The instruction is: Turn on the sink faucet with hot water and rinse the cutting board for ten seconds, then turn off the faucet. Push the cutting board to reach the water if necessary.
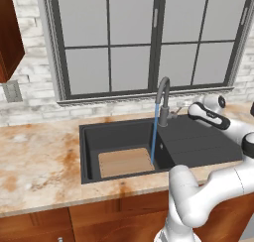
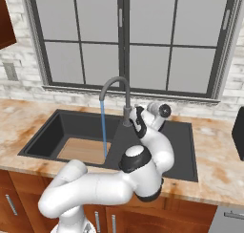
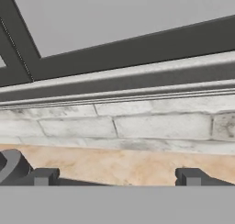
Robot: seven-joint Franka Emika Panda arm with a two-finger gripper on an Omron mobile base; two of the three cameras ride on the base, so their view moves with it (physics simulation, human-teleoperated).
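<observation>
Sink faucet (image 1: 163, 99): grey gooseneck, upright at back rim of sink (image 1: 89, 156), running. Water (image 1: 155, 134): thin blue stream, falls straight into basin. Cutting board (image 1: 125, 161): light tan, flat on basin floor, front side; stream lands at its right edge.

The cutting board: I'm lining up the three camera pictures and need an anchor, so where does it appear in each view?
Left base view: the cutting board lies flat on the basin floor of the sink, lower centre, just left of the water.
Right base view: the board is at lower left, in the basin's near part.
Hand view: not in it.
Shared landmark: the sink faucet, in both base views.
</observation>
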